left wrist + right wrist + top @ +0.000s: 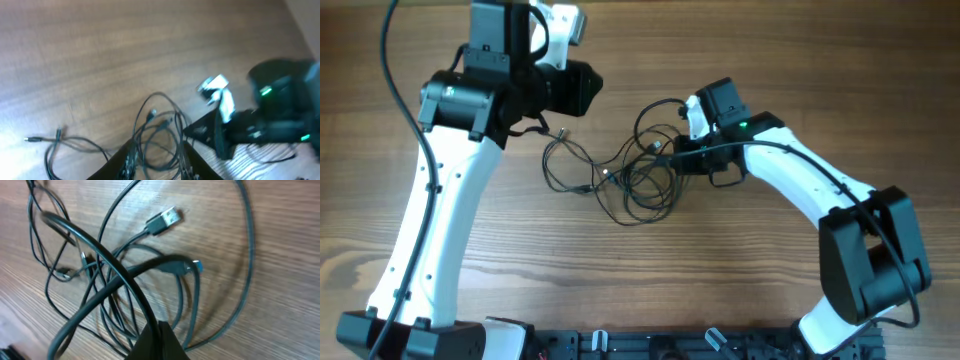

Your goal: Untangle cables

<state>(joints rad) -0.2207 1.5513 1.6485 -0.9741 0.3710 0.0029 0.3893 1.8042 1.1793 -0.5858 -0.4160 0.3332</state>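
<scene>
Cables [638, 172] lie tangled mid-surface [740, 280], their long axis running left to right; in the right wrist view I see a flat plug [165, 220] pointing up and right; right tool [154, 332] clenched on one strand at the tangle's right end; left tool [157, 147] released, holding nothing; its view is blurred and its fingers are cut off at the lower edge.

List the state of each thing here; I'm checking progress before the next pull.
Thin black cables: tangled, loops overlapping.
Silver-tipped black USB plug: unplugged, lying free.
Left hand: open, nothing between its fingers.
Right hand: shut, apparently pinching a cable strand.
</scene>
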